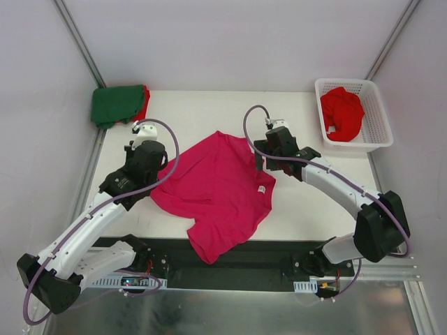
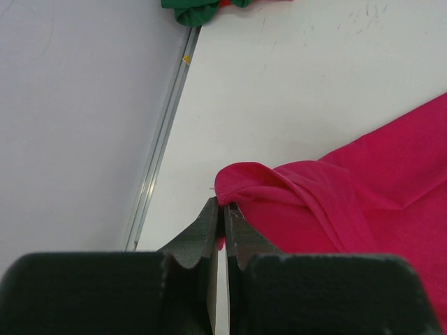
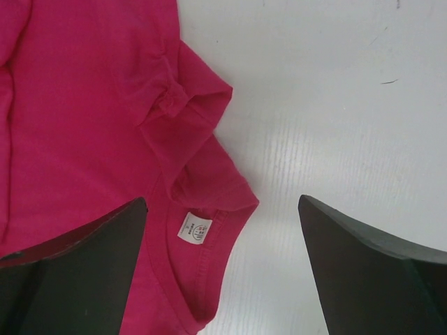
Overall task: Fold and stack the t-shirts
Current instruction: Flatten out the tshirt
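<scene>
A magenta-pink t-shirt (image 1: 216, 185) lies spread and crumpled across the middle of the table, its lower end hanging over the near edge. My left gripper (image 2: 223, 204) is shut on a folded corner of the magenta-pink t-shirt (image 2: 363, 195) at its left side; from above, the left gripper (image 1: 159, 167) sits at that edge. My right gripper (image 3: 222, 199) is open just above the collar and its white label (image 3: 195, 229), holding nothing; from above, the right gripper (image 1: 264, 164) hovers at the shirt's right edge. A folded dark green t-shirt (image 1: 117, 103) lies on a red one (image 1: 144, 101) at the back left.
A white lattice basket (image 1: 377, 105) at the back right holds a crumpled red t-shirt (image 1: 341, 113). A metal rail runs along the table's left edge (image 2: 164, 139). White walls close in the table on the left, back and right.
</scene>
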### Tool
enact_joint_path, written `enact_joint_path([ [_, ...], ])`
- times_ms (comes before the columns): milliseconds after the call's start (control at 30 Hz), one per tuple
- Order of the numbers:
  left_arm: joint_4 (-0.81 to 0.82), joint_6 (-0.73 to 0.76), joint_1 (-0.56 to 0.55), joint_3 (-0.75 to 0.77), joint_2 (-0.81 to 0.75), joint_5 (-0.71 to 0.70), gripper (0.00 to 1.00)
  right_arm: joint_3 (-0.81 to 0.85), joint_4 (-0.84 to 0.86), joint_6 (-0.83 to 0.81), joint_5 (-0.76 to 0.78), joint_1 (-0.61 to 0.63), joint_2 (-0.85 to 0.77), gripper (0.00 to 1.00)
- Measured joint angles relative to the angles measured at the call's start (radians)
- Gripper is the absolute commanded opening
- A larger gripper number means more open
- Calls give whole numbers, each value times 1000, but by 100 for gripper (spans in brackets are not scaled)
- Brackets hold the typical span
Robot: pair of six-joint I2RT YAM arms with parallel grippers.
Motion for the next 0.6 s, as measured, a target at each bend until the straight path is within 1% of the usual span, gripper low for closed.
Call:
enact_joint_path([
  [167,0,0,0,0,0,0,0,-69,46,61,-98,-20,-1,94],
  [333,0,0,0,0,-1,1,0,-132,122,127,-235,-130,34,93],
  [367,0,1,0,0,-5,1,0,-141,153,146,-283,-179,57,92],
  [400,0,1,0,0,-6,1,0,-141,155,148,-285,-182,59,91],
  [433,0,1,0,0,-7,1,0,-141,163,154,-309,-199,67,87],
  [533,0,1,0,0,-8,3,0,-141,204,169,-369,-222,91,80],
  [600,0,1,0,0,-8,3,0,-140,230,177,-407,-230,112,77],
])
